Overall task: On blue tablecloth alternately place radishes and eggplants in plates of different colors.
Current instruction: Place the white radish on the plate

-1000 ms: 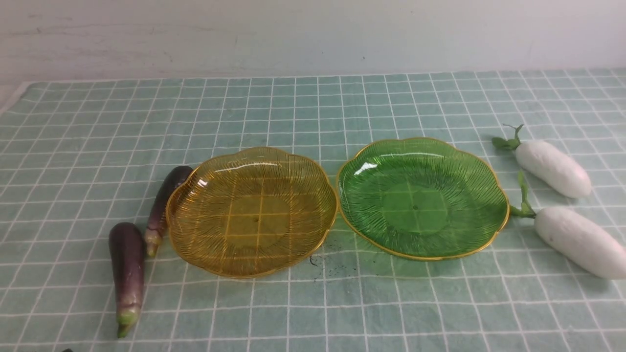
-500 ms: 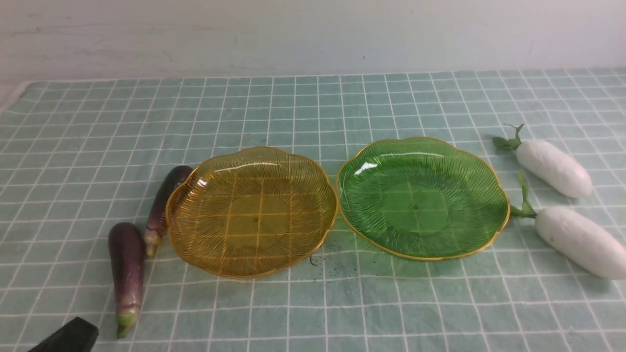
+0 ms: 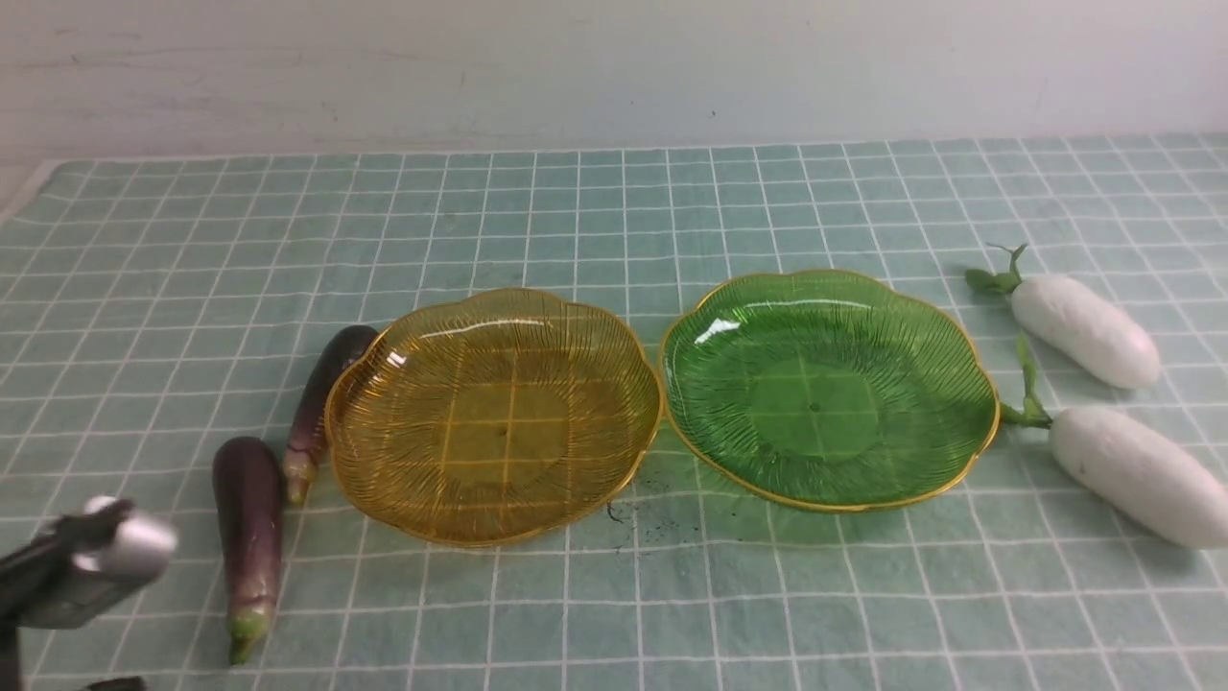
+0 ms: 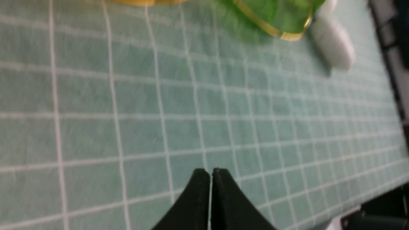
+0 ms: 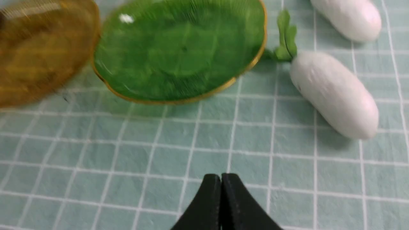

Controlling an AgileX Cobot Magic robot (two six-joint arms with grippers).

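On the blue tablecloth (image 3: 614, 211) the amber plate (image 3: 494, 415) and the green plate (image 3: 827, 386) sit side by side, both empty. Two dark purple eggplants lie left of the amber plate: one (image 3: 247, 533) nearer me, one (image 3: 321, 403) against the plate's rim. Two white radishes lie right of the green plate: a far one (image 3: 1082, 326) and a near one (image 3: 1137, 472). My left arm (image 3: 77, 566) enters at the bottom left, beside the near eggplant. My left gripper (image 4: 211, 172) is shut and empty. My right gripper (image 5: 221, 177) is shut and empty above bare cloth, short of the near radish (image 5: 334, 92).
A pale wall (image 3: 614, 67) bounds the far edge of the cloth. Small dark specks (image 3: 652, 523) mark the cloth in front of the gap between the plates. The table's edge and dark hardware (image 4: 391, 48) show in the left wrist view.
My left arm has risen into the front view at the bottom left and moved toward the near eggplant. Plates and vegetables have not moved.
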